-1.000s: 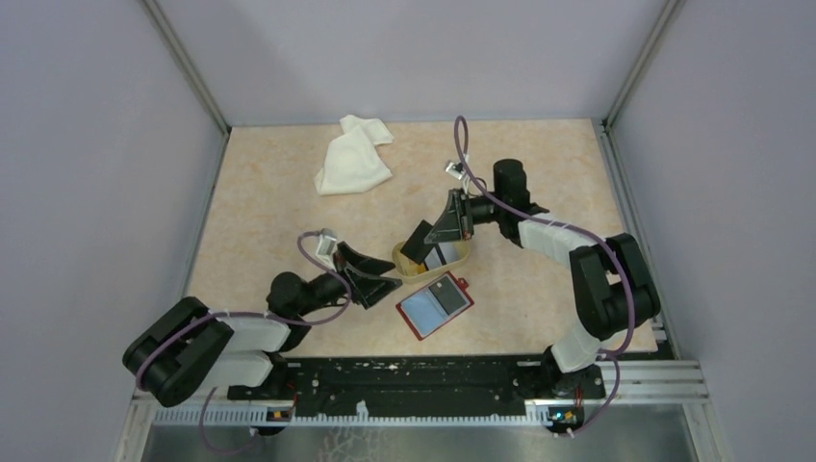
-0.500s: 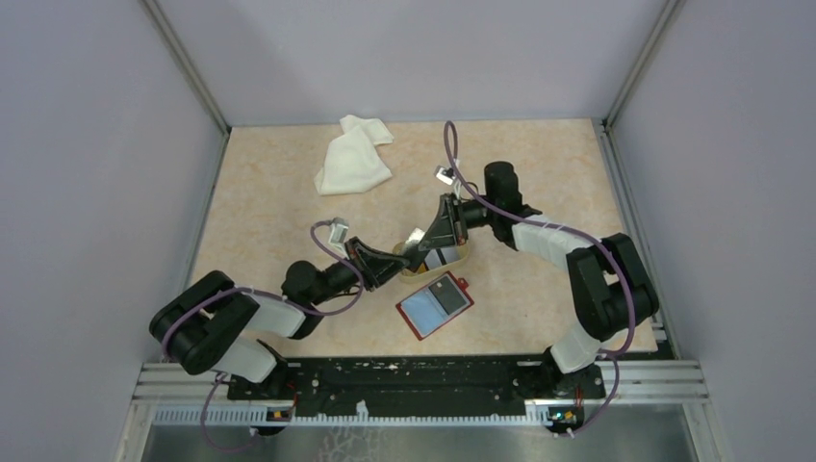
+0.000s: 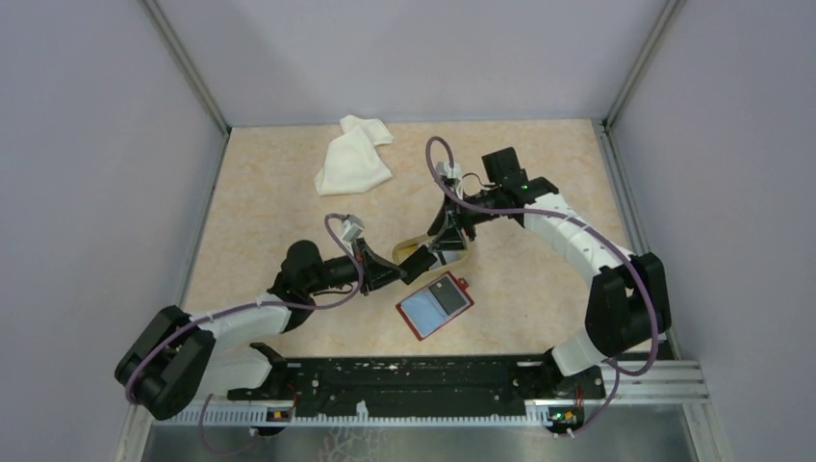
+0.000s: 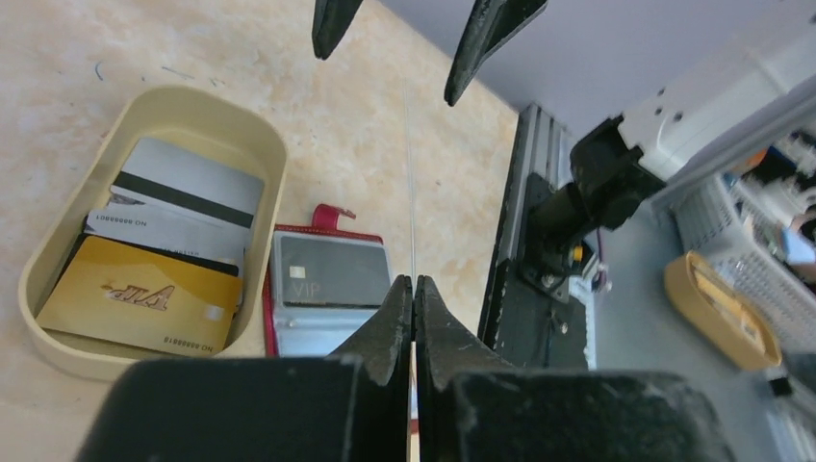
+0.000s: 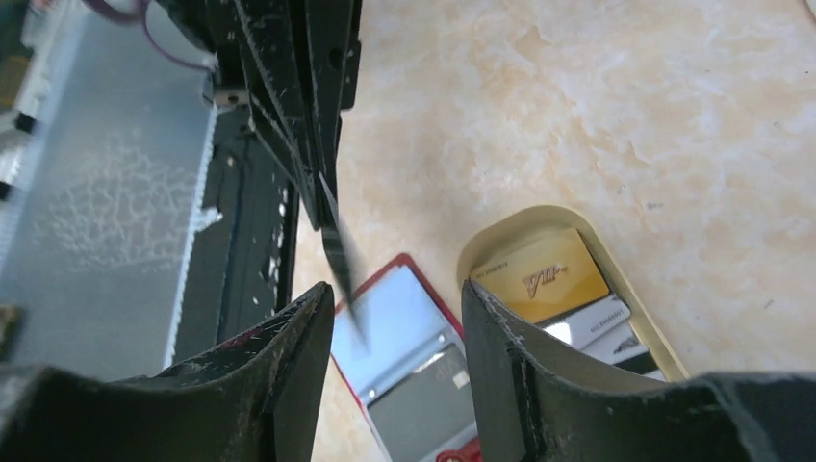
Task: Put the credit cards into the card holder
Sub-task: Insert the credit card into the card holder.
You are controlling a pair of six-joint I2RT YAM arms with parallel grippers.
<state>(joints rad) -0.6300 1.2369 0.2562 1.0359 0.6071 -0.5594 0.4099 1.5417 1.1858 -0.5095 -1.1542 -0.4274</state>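
Note:
My left gripper (image 4: 414, 281) is shut on a dark credit card (image 4: 411, 192), seen edge-on as a thin line rising from its tips. In the right wrist view the same credit card (image 5: 342, 250) hangs from the left fingers, between the parted tips of my right gripper (image 5: 396, 294), which stands open and apart from it. Both grippers meet above the tan dish (image 3: 416, 245), the left gripper (image 3: 390, 274) and the right gripper (image 3: 445, 236). The red card holder (image 3: 435, 305) lies open on the table with a grey card in its clear pocket (image 4: 327, 274). A gold card (image 4: 135, 294) and white striped cards (image 4: 188, 188) lie in the dish (image 4: 260, 135).
A crumpled white cloth (image 3: 353, 156) lies at the back of the table. The black rail (image 3: 414, 371) with the arm bases runs along the near edge. Grey walls close off the left, right and back sides.
My left gripper reached right to the card that the right gripper held over the dish and shut on it. The right gripper then opened and let the card go.

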